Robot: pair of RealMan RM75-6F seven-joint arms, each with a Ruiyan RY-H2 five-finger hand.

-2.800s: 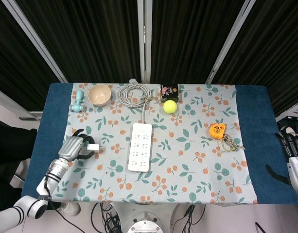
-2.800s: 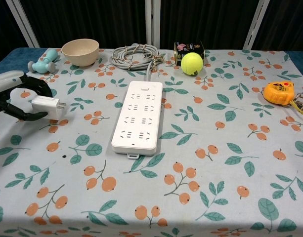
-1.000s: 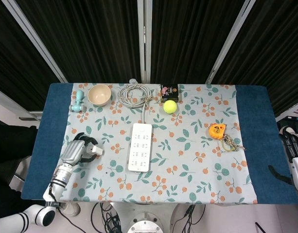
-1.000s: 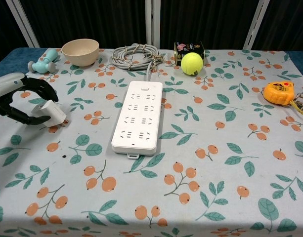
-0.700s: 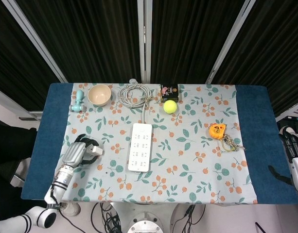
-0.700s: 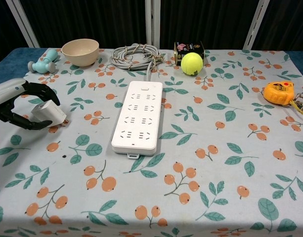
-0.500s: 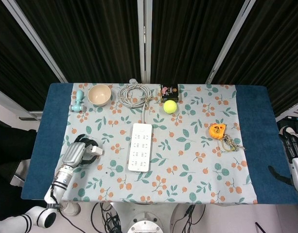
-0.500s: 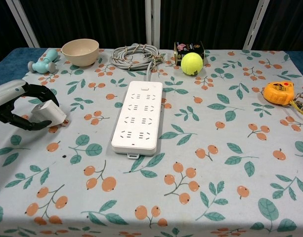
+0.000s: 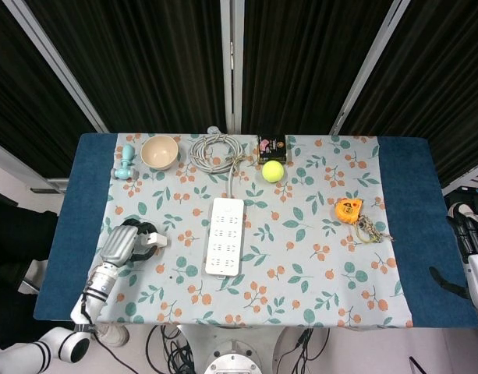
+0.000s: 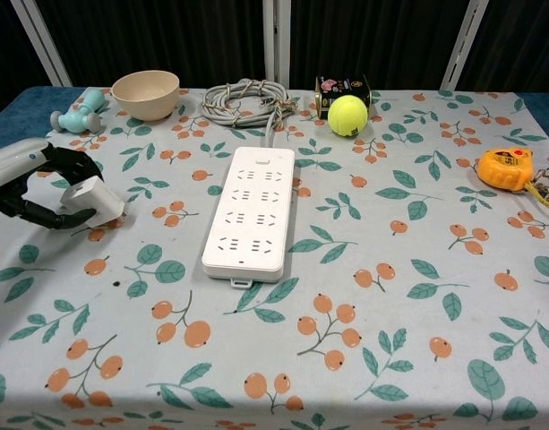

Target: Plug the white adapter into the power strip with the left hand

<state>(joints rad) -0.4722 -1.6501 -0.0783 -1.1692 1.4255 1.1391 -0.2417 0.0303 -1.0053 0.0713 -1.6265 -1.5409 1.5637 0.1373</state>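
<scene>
Near edge of table [image 10: 283,394]: bare floral cloth in front of the long white multi-socket power strip [image 10: 251,211], open room on all sides of the strip. Strip lying lengthwise, near-to-far, sockets up, its grey cable running to a coiled grey cord [image 10: 247,96] at the far edge.

Left hand [image 10: 37,184] low over the cloth near the table's left edge, well apart from the strip, dark fingers curled around the small white boxy adapter [image 10: 90,197]. Adapter clamped between fingers and thumb, tilted, its right end at or just above the cloth; contact with cloth cannot be told. Forearm angled in from the near left corner in head view, hand [image 9: 123,245] pointing toward the strip [image 9: 226,235].

Right hand [image 9: 472,249] off the table's right edge, beside the blue border; fingers seen only in part, state cannot be told.

Right side: orange tape measure [image 10: 505,167], bunched cord just beside it.

Far edge, left to right: pale teal dumbbell-shaped object [image 10: 79,110], beige bowl [image 10: 146,93], the coiled cord, dark small box [image 10: 341,89], yellow-green tennis ball [image 10: 347,115] just in front of the box.
</scene>
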